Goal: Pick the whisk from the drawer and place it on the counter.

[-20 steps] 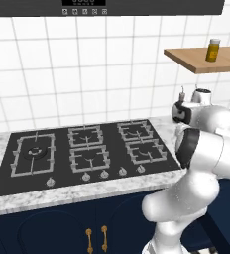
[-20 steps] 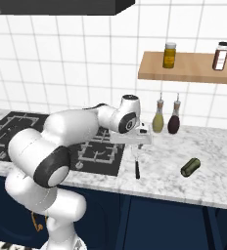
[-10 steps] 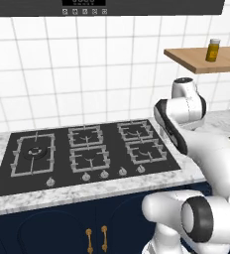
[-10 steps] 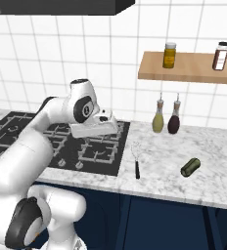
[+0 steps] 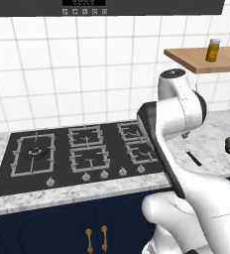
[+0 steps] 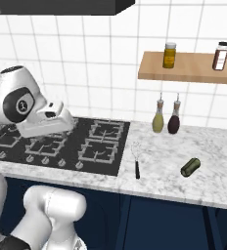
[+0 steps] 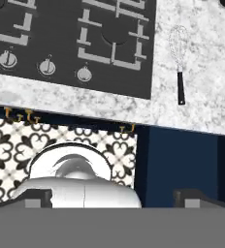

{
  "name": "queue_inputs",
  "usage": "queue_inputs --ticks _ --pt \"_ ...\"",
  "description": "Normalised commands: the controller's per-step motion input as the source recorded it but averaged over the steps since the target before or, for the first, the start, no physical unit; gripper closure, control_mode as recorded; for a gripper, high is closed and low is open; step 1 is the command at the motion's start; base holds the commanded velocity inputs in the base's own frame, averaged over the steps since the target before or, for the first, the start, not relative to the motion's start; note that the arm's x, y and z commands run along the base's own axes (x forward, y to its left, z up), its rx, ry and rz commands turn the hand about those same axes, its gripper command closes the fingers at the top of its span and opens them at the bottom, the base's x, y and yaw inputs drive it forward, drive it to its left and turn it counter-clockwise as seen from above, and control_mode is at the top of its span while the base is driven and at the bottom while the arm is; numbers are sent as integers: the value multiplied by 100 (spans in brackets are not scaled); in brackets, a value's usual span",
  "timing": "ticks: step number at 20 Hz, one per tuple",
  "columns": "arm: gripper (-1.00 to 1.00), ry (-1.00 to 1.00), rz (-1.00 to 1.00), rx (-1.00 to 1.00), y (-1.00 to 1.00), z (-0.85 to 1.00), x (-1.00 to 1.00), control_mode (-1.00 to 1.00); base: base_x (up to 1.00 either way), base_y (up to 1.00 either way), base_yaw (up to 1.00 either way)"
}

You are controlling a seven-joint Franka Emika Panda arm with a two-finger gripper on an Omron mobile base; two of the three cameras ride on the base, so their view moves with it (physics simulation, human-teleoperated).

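On the counter, just beside the hob, the whisk is seen lying flat, while the gripper is held wide open and empty, well apart from it.

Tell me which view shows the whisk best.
Hand view: the whisk lies unobstructed on the counter, loops and handle clear. Right base view shows it smaller; left base view shows part of the handle past the arm.

Whisk on counter, between hob and olive object.
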Motion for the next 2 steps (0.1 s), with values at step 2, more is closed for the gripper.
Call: queue_inputs --ticks 2 --pt "-100 -1 0 0 54 96 -100 -100 0 0 0"
